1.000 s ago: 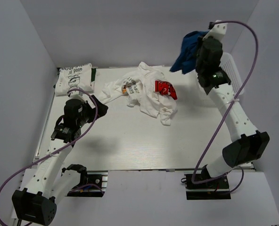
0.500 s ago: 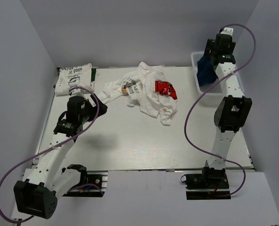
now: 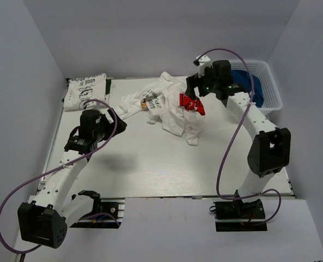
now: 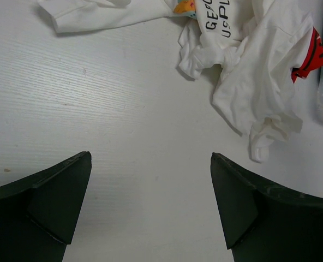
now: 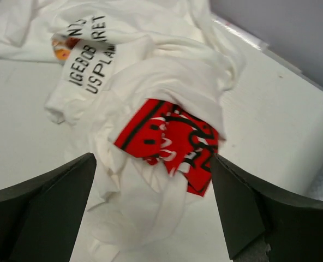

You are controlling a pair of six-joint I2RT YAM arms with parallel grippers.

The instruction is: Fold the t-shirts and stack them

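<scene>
A crumpled heap of white t-shirts (image 3: 169, 109) is seen at about 12 o'clock on the counter (image 3: 150, 164). The red-patch t-shirt (image 5: 169, 136) is bunched at the heap's 3 o'clock side, and the lettered t-shirt (image 5: 90, 54) is tangled against it at 9 o'clock. A folded t-shirt (image 3: 85, 90) is laid at the counter's 10 o'clock corner. The dark blue t-shirt (image 3: 257, 91) is left in the basket (image 3: 273, 82) at 2 o'clock.

The right tool (image 5: 150, 158) is held just above the red patch with its jaws spread wide and nothing between them. The left tool (image 4: 150, 155) is likewise wide open and empty, poised over bare counter at 8 o'clock of the heap.

Several risks can be judged from here. Because the white cloth is overlapped and twisted, more than one shirt could be pinched at once, and the lettered t-shirt could be dragged along. If a thick wad is gripped instead of an edge, the shirt may not be spread flat, and a poor fold would follow. The heap could also be pushed toward the basket if the descent is made off-centre.
</scene>
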